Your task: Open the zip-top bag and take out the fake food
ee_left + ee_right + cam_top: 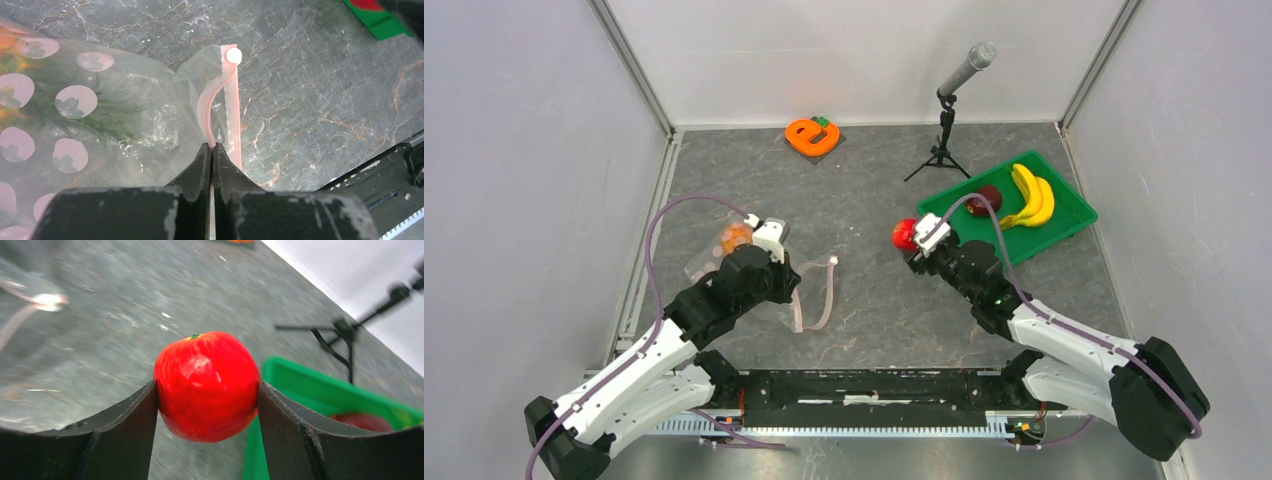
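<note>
Top view: left gripper (786, 286) is on the bag (714, 262) at the table's (874, 310) left-centre. Its jaws are hidden under the wrist here, can't tell their state from this view. Bag's mouth end is held up off the table, zip strip (816, 300) looped toward centre. Pineapple (736, 236) is inside the bag at its far end. Right gripper (912, 241) holds the apple (903, 233) just left of the tray (1064, 226). Bananas (1034, 197) and maroon fruit (987, 197) lie in the tray, side by side. Orange "e" (811, 136) sits by the far wall, mic stand (946, 125) to its right.

Left wrist: fingers pressed together, pinching the curved half of the zip strip (232, 115). The straight half lies just beside it, so the mouth is parted. White tab (233, 55) at the strip's far end. Pineapple leaves show through the dotted film.

Right wrist: apple (206, 385) clamped between both fingers, stem end up. Tray (300, 385) behind and to the right, maroon fruit (362, 421) in it. Mic stand beyond, blurred.
</note>
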